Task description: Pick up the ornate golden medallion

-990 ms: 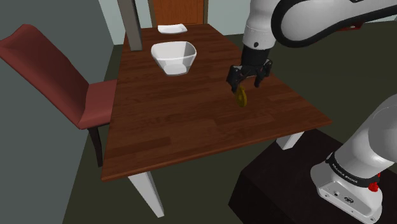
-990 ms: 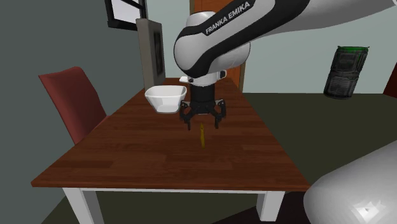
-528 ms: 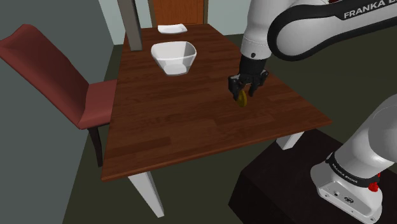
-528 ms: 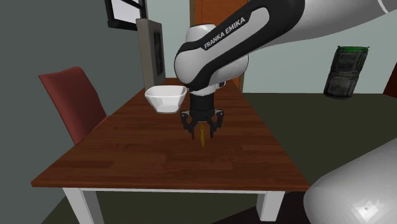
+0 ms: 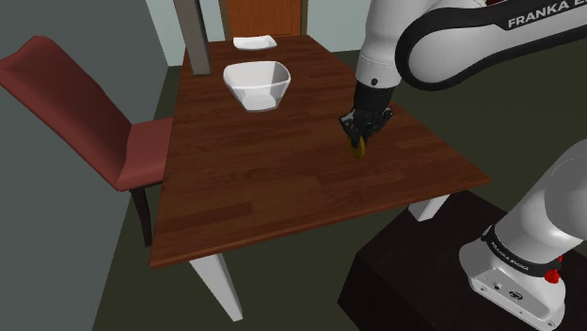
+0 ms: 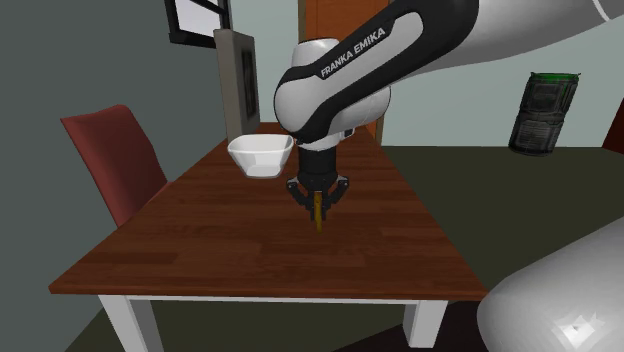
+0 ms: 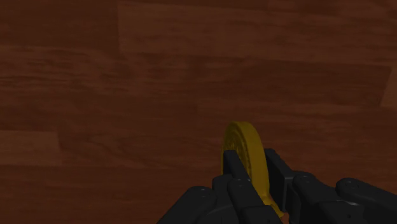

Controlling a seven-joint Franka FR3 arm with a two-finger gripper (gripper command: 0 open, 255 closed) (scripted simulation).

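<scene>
Half the job looks done: the gripper (image 6: 318,200), its fingers narrow, clasps the golden medallion (image 7: 245,143), which stands on edge on or just above the wooden table (image 5: 263,179), so the lift itself appears not yet made.

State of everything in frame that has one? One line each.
gripper: shut on the golden medallion.
golden medallion: on edge, clasped between the fingers, lower rim at the table.
white bowl: upright, empty.
small white dish: upright, apart from the bowl.
red chair: upright.
</scene>
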